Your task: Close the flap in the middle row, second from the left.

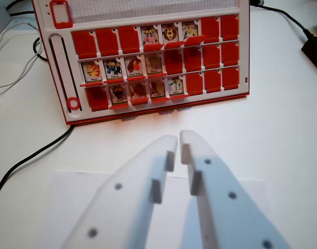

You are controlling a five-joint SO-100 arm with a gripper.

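Observation:
A red flap board (70, 111) lies on the white table at the far side of the wrist view, with three rows of flaps. In the middle row, the four leftmost cells show picture cards and the rest are plain red. The second cell from the left (113, 68) shows a dark figure on a light card. My white gripper (178, 148) fills the bottom of the view, well short of the board's near edge. Its fingers are nearly together with only a thin gap and nothing between them.
A black cable (34, 155) runs from the board's near left corner toward the left edge. White cables (13, 67) lie at the left and another black cable (288, 21) at the top right. A white paper sheet (70, 187) lies under the gripper.

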